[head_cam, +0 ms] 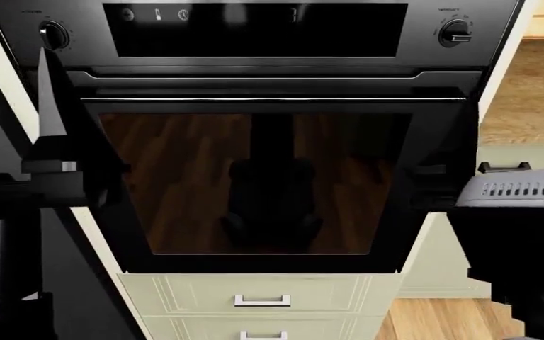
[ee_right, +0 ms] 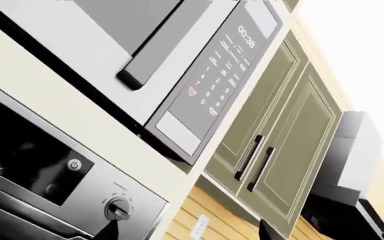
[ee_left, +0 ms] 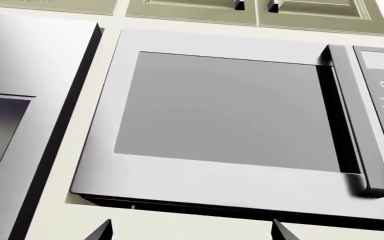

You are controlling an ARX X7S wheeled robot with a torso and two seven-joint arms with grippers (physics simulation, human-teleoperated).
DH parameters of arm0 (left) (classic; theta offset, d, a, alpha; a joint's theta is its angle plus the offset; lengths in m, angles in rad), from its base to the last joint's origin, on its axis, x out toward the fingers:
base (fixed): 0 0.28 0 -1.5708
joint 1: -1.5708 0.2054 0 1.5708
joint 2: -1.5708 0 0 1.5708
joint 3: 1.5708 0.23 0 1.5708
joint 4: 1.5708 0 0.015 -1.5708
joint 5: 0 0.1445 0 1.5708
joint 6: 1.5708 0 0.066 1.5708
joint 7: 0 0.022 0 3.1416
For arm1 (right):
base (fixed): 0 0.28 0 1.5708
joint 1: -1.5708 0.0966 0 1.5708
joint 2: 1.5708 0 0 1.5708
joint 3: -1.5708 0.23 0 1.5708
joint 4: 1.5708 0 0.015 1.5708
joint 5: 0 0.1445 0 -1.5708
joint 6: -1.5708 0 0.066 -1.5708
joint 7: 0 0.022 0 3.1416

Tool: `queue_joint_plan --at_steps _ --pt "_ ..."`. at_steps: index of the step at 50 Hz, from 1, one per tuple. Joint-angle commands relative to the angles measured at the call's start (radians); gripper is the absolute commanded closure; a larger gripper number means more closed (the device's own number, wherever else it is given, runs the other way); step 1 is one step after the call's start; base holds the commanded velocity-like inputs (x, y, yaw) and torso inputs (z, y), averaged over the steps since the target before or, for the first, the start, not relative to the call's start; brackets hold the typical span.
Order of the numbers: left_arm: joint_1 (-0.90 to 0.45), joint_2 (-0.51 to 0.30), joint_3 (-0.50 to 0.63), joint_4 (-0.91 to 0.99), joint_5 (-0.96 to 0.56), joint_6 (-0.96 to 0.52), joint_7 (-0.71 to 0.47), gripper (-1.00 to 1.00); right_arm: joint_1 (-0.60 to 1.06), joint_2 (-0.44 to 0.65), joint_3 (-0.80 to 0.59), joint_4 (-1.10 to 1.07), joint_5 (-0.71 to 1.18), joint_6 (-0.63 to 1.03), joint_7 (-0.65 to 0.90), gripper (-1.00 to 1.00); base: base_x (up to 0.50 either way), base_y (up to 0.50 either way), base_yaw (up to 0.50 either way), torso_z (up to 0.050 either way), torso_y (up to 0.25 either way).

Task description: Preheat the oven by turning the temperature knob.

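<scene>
The oven (head_cam: 263,177) fills the head view, with its dark glass window, steel bar handle (head_cam: 272,99) and display panel (head_cam: 253,28). The temperature knob (head_cam: 456,33), black with a bright silver collar, sits at the panel's right end and also shows in the right wrist view (ee_right: 117,209). A similar knob with a thin ring (head_cam: 53,34) sits at the left end. My right gripper (ee_right: 188,231) is open and empty, with one fingertip (ee_right: 108,231) just below the temperature knob. My left gripper (ee_left: 190,231) is open and empty, facing a microwave.
A silver microwave (ee_left: 225,115) with a keypad (ee_right: 212,75) sits above the oven. Green cabinet doors (ee_right: 279,140) stand to its right. Cream drawers (head_cam: 263,301) lie below the oven. My right arm (head_cam: 523,191) shows at the right, and one left finger (head_cam: 51,106) stands by the oven's left edge.
</scene>
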Motion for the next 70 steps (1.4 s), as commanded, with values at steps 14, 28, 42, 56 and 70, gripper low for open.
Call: queue_joint_plan --at_steps 14,28,42,56,70 --pt "0.008 -0.016 0.019 0.01 0.004 0.0 -0.017 -1.0 0.184 0.182 -0.048 0.188 -0.228 -0.081 -0.433 -1.0 0.0 0.0 0.0 0.0 0.0" --pt "0.014 -0.03 0.008 0.028 -0.016 -0.01 -0.031 -1.0 0.334 0.249 0.003 0.336 -0.119 -0.108 -0.447 -1.0 0.0 0.0 0.0 0.0 0.0" --pt "0.008 -0.039 0.004 0.02 -0.037 -0.013 -0.039 -1.0 0.449 0.309 -0.014 0.465 -0.115 -0.177 -0.471 -1.0 0.0 0.0 0.0 0.0 0.0" --pt "-0.003 -0.049 -0.01 0.023 -0.064 -0.021 -0.053 -1.0 0.588 0.32 -0.02 0.628 -0.098 -0.221 -0.53 -1.0 0.0 0.0 0.0 0.0 0.0" --pt "0.005 -0.053 0.013 0.015 -0.047 -0.006 -0.055 -1.0 0.558 0.325 -0.003 0.69 0.045 -0.257 -0.427 -1.0 0.0 0.0 0.0 0.0 0.0"
